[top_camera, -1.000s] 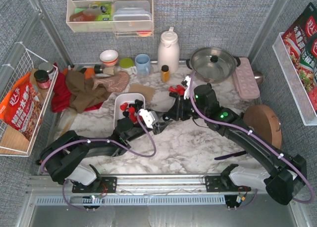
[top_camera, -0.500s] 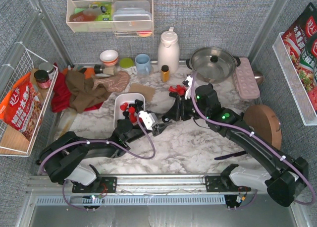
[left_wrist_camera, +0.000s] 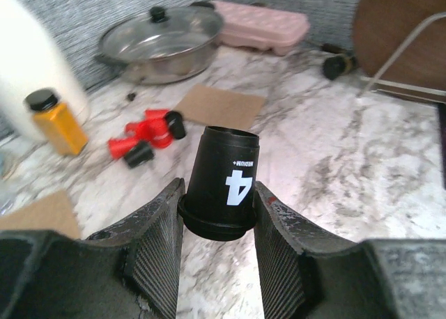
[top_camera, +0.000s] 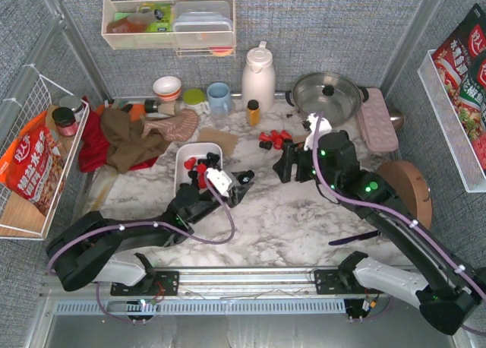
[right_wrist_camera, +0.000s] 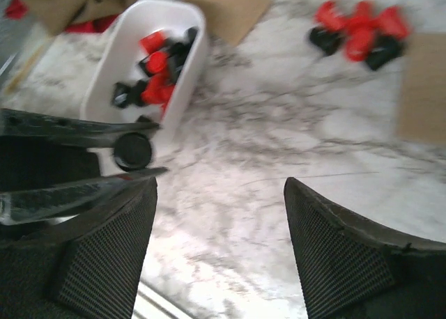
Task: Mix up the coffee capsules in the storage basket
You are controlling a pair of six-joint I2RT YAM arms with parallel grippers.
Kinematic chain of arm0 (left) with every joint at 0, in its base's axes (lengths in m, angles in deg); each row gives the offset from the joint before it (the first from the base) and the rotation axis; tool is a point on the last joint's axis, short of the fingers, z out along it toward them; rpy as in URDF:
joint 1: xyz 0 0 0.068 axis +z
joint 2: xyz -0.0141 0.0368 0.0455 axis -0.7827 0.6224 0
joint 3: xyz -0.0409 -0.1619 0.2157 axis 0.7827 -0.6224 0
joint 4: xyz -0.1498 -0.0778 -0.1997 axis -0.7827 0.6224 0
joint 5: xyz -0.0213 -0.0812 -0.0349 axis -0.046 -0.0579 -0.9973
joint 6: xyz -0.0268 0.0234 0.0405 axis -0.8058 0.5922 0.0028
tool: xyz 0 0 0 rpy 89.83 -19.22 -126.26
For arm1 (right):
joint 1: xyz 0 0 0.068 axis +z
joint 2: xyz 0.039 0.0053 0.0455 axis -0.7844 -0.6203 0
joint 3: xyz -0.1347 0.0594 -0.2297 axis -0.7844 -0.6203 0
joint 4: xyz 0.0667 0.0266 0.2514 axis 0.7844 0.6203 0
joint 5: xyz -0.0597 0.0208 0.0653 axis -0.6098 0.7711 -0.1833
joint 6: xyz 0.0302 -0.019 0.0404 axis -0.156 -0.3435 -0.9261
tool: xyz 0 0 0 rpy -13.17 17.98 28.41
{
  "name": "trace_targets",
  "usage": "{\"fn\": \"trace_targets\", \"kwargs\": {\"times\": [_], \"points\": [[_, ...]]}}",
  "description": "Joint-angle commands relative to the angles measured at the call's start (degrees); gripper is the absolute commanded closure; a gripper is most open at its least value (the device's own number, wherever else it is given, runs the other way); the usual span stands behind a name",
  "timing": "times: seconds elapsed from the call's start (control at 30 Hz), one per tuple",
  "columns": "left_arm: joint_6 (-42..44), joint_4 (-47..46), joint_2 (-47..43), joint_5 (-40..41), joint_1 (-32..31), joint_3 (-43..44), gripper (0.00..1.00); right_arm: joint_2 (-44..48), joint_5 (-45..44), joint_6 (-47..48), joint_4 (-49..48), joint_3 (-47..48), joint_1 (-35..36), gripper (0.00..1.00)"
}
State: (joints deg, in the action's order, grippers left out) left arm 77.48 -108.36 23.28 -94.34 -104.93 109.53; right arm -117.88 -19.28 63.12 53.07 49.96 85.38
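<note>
Black plastic is what the left gripper (left_wrist_camera: 217, 193) holds: one of the coffee capsules (left_wrist_camera: 221, 183), a dark pod with a white "4" on it, is clamped by its wide rim between the two fingers, with the narrow end pointing away. I think it is gripped at the rim because this is the firmest part, and so the pod can be dropped cleanly.

Just beside this gripper, on the marble table (top_camera: 288, 219), lies the storage basket (right_wrist_camera: 191, 68). Red and black pods (right_wrist_camera: 157, 72) are already heaped in it, so the held pod is probably meant to go there too.

The right gripper (right_wrist_camera: 219, 193) hangs over bare marble with its jaws wide apart and nothing between them. Farther away, a small group of loose capsules (right_wrist_camera: 359, 30), red and black, waits on the table next to a cardboard piece (left_wrist_camera: 219, 104). They are well apart from the basket, so the task is not finished.

Compared with a second ago, the right gripper was then close against the left one. It has since spread its jaws and pulled back to the right, which looks like a handover of the pod. The left grip has hardly changed, and the loose group is now less hidden by the arm.
</note>
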Motion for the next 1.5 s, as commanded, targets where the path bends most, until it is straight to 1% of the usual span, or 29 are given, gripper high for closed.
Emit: {"fn": "trace_targets", "kwargs": {"times": [0.0,0.07,0.1,0.13,0.17,0.27,0.37,0.43,0.6,0.7,0.83,0.9,0.93,1.1,1.23,1.33,1.47], "points": [[-2.6,8.5,-3.5,13.7,0.1,-0.7,0.78,3.0,-16.3,7.3,5.0,2.0,-0.3,0.21],[-4.9,10.4,-5.5,18.1,0.1,-1.6,0.78,4.5,-21.0,9.7,4.4,1.6,-0.4,0.17],[-5.7,11.0,-6.3,19.7,0.1,-2.0,0.78,5.3,-23.4,10.8,3.7,1.0,-0.4,0.13],[-6.5,11.8,-7.1,21.7,0.1,-2.3,0.78,5.9,-25.4,11.5,2.7,0.1,-0.6,0.04],[-7.7,13.2,-7.8,23.5,0.1,-2.4,0.78,6.6,-26.7,13.5,1.2,-1.3,-0.7,0.01],[-12.1,21.0,-10.0,28.0,0.2,-1.0,0.76,8.9,-30.3,17.6,-7.1,-8.5,-1.0,0.01],[-16.0,28.4,-11.6,30.9,0.2,0.7,0.74,10.6,-33.6,18.3,-16.6,-16.9,-1.5,0.01],[-17.7,32.7,-12.4,32.0,0.3,1.6,0.74,11.4,-33.0,17.6,-20.2,-19.8,-2.3,0.01],[-23.5,43.7,-14.1,36.8,1.2,4.4,0.72,10.9,-27.4,15.4,-19.9,-21.1,-4.1,0.01],[-27.6,48.0,-14.7,37.5,2.9,5.4,0.68,9.5,-27.3,14.6,-17.4,-19.7,-4.6,0.01],[-33.4,55.1,-12.1,42.1,3.8,8.9,0.67,8.5,-27.4,13.6,-15.3,-18.5,-5.3,0.01],[-34.9,56.3,-10.4,43.7,4.5,10.1,0.67,8.6,-27.3,13.4,-15.2,-18.5,-5.7,0.01],[-35.8,56.3,-9.6,43.3,5.4,10.2,0.68,8.7,-27.3,13.3,-15.2,-18.5,-5.9,0.01],[-39.7,54.5,-6.6,36.6,13.6,8.8,0.67,9.5,-27.1,12.8,-15.1,-18.6,-6.5,0.01],[-38.7,52.4,-3.5,35.2,16.7,10.2,0.65,9.6,-26.9,12.7,-15.1,-18.6,-6.6,0.01],[-38.1,53.0,0.0,34.3,18.9,12.9,0.65,9.5,-26.8,12.6,-14.8,-18.4,-6.8,0.01],[-38.0,54.5,3.8,35.1,21.4,15.9,0.63,10.0,-26.6,12.5,-14.4,-18.2,-7.0,0.01]]}}
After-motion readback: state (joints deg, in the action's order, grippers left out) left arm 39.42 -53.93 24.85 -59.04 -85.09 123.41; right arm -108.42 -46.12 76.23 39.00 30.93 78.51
